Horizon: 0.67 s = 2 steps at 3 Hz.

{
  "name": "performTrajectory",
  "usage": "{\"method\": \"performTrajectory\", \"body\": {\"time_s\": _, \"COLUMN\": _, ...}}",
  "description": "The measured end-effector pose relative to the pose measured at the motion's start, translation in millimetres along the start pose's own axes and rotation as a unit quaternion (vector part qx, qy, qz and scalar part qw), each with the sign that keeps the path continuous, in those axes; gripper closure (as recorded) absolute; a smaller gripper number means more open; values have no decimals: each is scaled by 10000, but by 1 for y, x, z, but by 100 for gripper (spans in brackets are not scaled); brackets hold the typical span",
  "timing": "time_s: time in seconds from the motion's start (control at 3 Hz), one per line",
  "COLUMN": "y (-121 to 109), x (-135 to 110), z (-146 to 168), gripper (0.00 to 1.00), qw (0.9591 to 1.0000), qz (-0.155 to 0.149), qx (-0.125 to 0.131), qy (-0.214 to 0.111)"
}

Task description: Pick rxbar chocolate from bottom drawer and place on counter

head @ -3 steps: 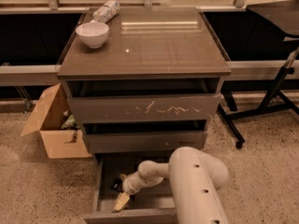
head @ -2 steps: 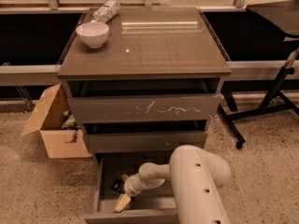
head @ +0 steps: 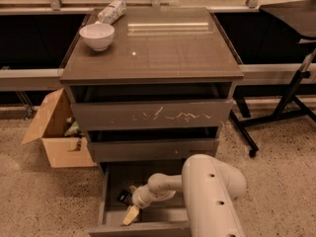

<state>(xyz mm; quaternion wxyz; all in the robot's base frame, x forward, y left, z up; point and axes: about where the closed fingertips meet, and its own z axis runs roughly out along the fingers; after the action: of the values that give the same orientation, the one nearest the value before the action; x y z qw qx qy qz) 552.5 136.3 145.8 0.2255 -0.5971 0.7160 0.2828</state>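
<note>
Reach explains the pose: the arm bends low before the cabinet so the gripper sits inside its pulled-out bottom drawer, right at the black snack bar lying toward the cabinet's left side. The gripper is open, not closed on the bar. The bench atop the cabinet, bowl and packet at its far left corner, looks roomy enough for the bar
</note>
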Motion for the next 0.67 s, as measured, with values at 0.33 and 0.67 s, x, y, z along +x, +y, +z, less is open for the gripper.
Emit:
{"method": "performTrajectory", "body": {"time_s": 0.33, "y": 1, "x": -3, "z": -1, "gripper": 9, "qw": 10000, "qz": 0, "qx": -1, "qy": -2}}
{"method": "performTrajectory", "body": {"time_s": 0.67, "y": 2, "x": 1, "z": -2, "gripper": 27, "qw": 9999, "qz": 44, "qx": -10, "qy": -112}}
